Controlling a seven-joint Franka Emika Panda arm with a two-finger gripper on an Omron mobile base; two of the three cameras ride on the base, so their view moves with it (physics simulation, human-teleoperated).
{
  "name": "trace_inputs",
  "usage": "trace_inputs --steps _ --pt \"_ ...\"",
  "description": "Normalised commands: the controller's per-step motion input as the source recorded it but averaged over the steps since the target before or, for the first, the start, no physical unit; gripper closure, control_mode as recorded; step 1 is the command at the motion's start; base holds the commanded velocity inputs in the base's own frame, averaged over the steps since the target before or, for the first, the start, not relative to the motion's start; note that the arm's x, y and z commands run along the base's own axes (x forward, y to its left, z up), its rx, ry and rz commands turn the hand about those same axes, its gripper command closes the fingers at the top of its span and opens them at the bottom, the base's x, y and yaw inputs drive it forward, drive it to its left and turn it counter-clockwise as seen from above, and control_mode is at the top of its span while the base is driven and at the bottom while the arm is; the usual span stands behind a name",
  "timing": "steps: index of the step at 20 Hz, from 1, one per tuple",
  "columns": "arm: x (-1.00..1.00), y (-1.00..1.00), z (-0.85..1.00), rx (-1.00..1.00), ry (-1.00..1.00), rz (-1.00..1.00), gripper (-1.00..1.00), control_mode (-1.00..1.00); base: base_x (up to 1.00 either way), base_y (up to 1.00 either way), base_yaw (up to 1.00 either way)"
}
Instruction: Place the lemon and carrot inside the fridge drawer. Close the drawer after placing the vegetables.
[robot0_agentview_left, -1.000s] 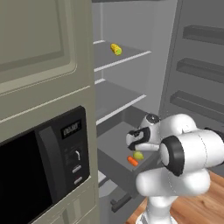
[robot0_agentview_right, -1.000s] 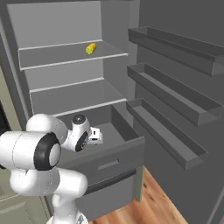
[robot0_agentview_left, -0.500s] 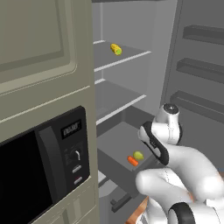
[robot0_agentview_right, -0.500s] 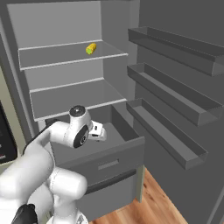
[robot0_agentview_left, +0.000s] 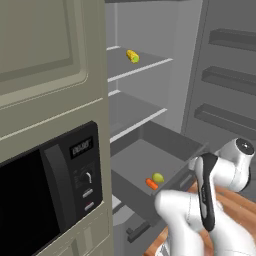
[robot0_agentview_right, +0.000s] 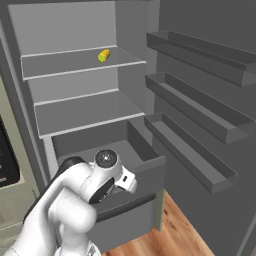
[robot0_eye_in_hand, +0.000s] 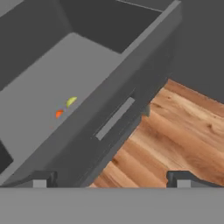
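Drawer (robot0_agentview_left: 150, 165) of the open fridge stood pulled out below the shelves, a wide dark grey bin whose flat front panel (robot0_eye_in_hand: 114, 119) ran diagonally through the hand view with wooden floor (robot0_eye_in_hand: 175, 131) beyond it. The lemon (robot0_agentview_left: 158, 177) and the carrot (robot0_agentview_left: 151, 184) lay together on the drawer's floor near its front wall, the carrot just beside the lemon at about seven o'clock from it in the left base view; whether the two touched could not be told. In the hand view the same pair showed small inside the bin, the lemon (robot0_eye_in_hand: 71, 101) at about one o'clock from the carrot (robot0_eye_in_hand: 59, 114). The gripper (robot0_eye_in_hand: 111, 178) hung outside the drawer, in front of the front panel, with its two dark finger tips (robot0_eye_in_hand: 41, 179) set wide apart at the bottom of the hand view and nothing between them, so the claw was open and empty. In the left base view the white arm (robot0_agentview_left: 215, 185) bent across the lower right, at about four o'clock from the drawer; in the right base view it covered the drawer's front left corner. A longer yellow item (robot0_agentview_left: 132, 56) lay on an upper fridge shelf (robot0_agentview_right: 75, 62), at about twelve o'clock from the drawer and well apart from it. A microwave (robot0_agentview_left: 55, 190) with a dark door sat in the cabinet at about nine o'clock from the drawer
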Motion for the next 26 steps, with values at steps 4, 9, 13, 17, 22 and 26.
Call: trace_inputs --steps 4,9,13,17,22,26 --pt "-0.19 -0.44 -0.19 0.09 0.00 -0.10 -1.00 -1.00 0.00 0.00 0.00" --pt "0.33 -0.13 -0.63 0.05 0.00 -0.01 -1.00 -1.00 0.00 0.00 0.00" --pt "0.75 -0.03 -0.70 0.10 0.00 0.00 -1.00 -1.00 0.00 0.00 0.00" --pt "0.84 -0.03 -0.66 0.17 0.00 0.00 -1.00 -1.00 0.00 0.00 0.00" --pt "0.96 0.00 -0.51 0.10 0.00 0.00 -1.00 -1.00 0.00 0.00 0.00" --pt "0.77 0.05 -0.60 0.03 0.02 0.01 -1.00 -1.00 0.00 0.00 0.00"
